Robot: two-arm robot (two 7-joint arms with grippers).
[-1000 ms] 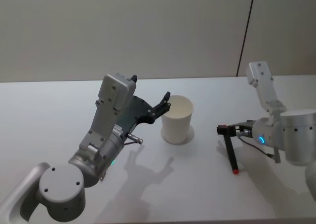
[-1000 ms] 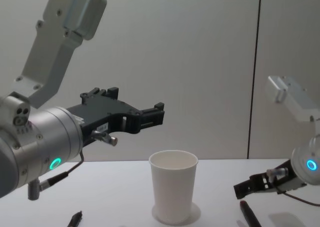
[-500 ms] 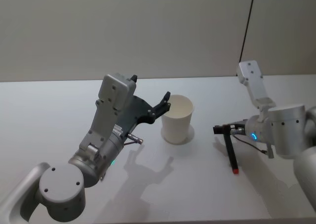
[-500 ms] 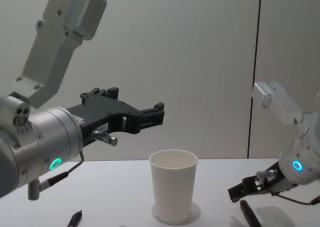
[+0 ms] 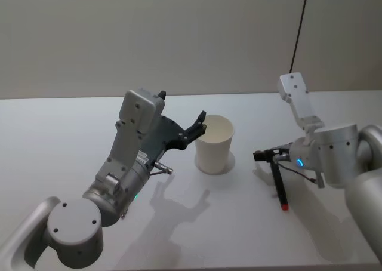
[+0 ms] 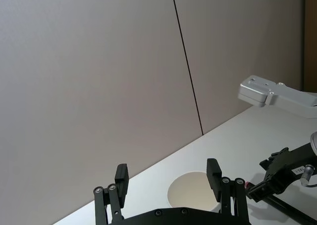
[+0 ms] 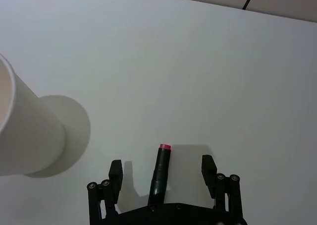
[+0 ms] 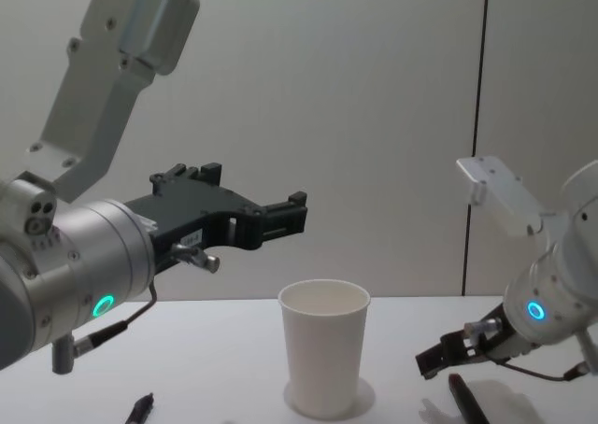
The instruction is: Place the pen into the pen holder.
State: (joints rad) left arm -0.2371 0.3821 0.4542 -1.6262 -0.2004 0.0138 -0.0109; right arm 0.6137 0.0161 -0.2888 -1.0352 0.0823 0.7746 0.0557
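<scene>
Right gripper (image 7: 162, 164): spread wide, low over the tabletop (image 5: 71, 139), jaws either side of the pen, not touching it.
Pen (image 5: 279, 184): lies flat, right of the pen holder; probably light, stiff and slick, so pinch it mid-barrel.
Pen holder (image 5: 213, 145): upright paper cup, likely flimsy and easily tipped.
Left gripper (image 6: 167, 170): open, hovering beside the cup's rim.

You have the paper cup (image 5: 213, 145) standing mid-table (image 5: 59, 134). The pen (image 5: 279, 187) lies to its right, far end beneath the right gripper (image 5: 257, 156). The left gripper (image 5: 199, 126) hangs over the cup's left side.
</scene>
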